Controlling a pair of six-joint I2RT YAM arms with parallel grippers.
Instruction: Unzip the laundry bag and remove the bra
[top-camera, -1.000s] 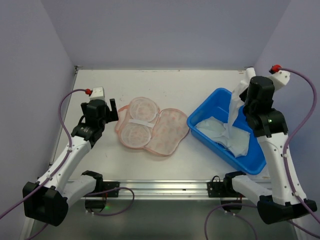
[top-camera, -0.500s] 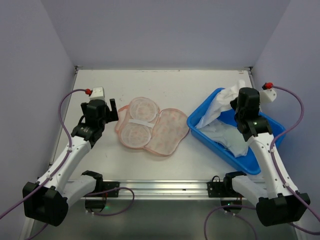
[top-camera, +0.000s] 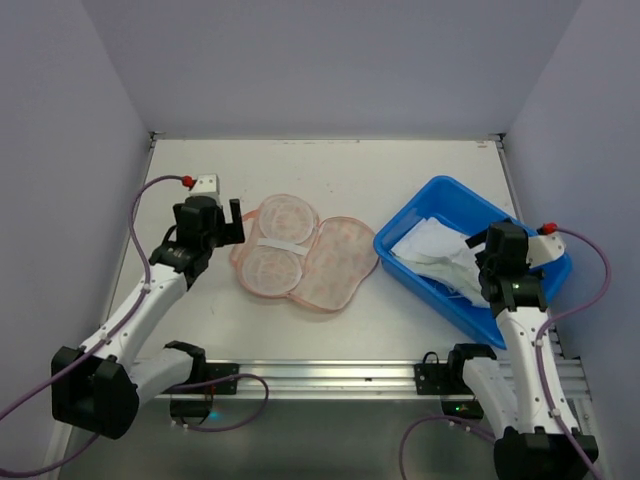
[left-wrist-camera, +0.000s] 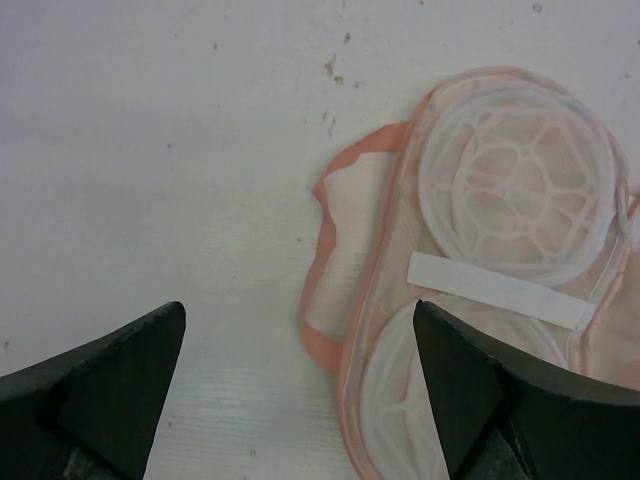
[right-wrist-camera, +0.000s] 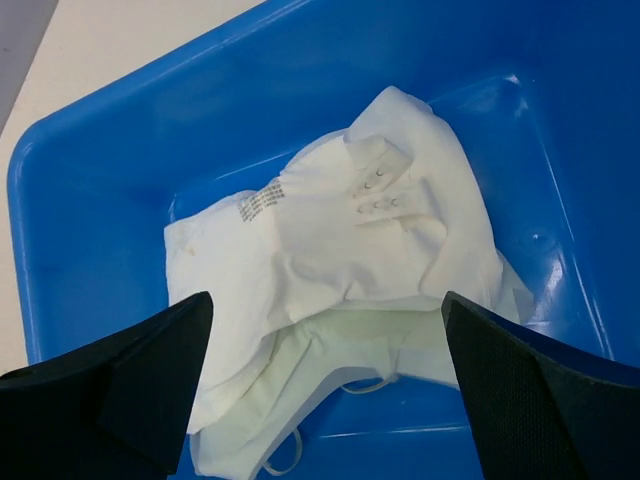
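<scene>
— Where is the bra (right-wrist-camera: 340, 250) seen?
— It is laid inside the blue tub (right-wrist-camera: 100, 130), under the wide-spread right gripper (right-wrist-camera: 325, 330).
— And the laundry bag (top-camera: 300, 250)?
— It is spread open left of the blue tub, beside the wide-spread left gripper (left-wrist-camera: 298, 335).

Your left arm (top-camera: 140, 305) reaches forward from its base at the near left corner, with the elbow low and the forearm angled up toward the middle. Your left tool (top-camera: 233, 220) points to the right and slightly down. Its two dark fingers (left-wrist-camera: 110, 385) are spread wide with nothing between them. Your right arm (top-camera: 528, 345) rises steeply from its base on the near right, and the wrist is tipped over at the top. Your right tool (top-camera: 478, 255) faces down and to the left, its fingers (right-wrist-camera: 120, 375) also wide apart and gripping nothing.
</scene>
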